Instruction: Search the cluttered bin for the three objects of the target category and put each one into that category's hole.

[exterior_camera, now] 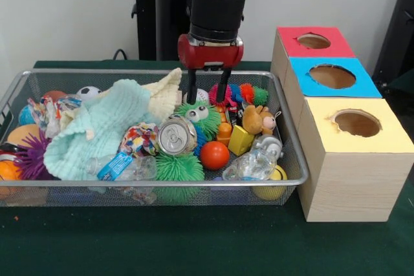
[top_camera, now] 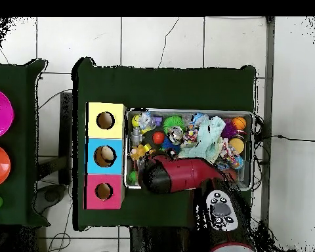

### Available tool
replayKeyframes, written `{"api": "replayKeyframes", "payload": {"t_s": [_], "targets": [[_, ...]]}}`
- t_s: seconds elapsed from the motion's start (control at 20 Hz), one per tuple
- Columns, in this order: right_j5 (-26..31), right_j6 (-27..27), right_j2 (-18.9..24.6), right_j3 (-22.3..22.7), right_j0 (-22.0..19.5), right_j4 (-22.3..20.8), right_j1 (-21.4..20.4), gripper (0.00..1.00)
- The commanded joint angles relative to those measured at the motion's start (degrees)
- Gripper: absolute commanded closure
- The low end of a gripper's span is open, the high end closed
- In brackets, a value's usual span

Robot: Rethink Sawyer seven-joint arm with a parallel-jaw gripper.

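The silver wire-mesh basket (exterior_camera: 292,135) is full of clutter; it also shows in the overhead view (top_camera: 254,149). My gripper (exterior_camera: 207,92) hangs open and empty over the basket's back middle, just above a green spiky ball with googly eyes (exterior_camera: 202,116). A brown plush animal (exterior_camera: 257,119) lies to the gripper's right, near the basket's right wall. I cannot pick out the yellow-and-orange plush or the tiger-striped plush. The red-topped hole (exterior_camera: 314,41) is on the farthest box (top_camera: 104,191). In the overhead view the arm (top_camera: 180,176) hides the gripper.
Blue-topped (exterior_camera: 332,75) and yellow-topped (exterior_camera: 357,123) holes sit nearer. The basket also holds a mint cloth (exterior_camera: 97,127), a can (exterior_camera: 176,136), an orange ball (exterior_camera: 214,154), a yellow block (exterior_camera: 240,140), a crumpled clear bottle (exterior_camera: 253,163) and several spiky balls.
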Motion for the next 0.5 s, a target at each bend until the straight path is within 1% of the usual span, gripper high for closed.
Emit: {"api": "replayKeyframes", "payload": {"t_s": [0.05,0.3,0.5], "targets": [[2.02,-0.01,10.54,5.43,-9.37,0.49,-1.89,0.00],[1.53,3.04,9.48,5.67,-6.52,-0.16,-2.64,0.00],[-0.71,5.59,8.22,6.69,-4.44,-0.68,-2.39,0.00]]}}
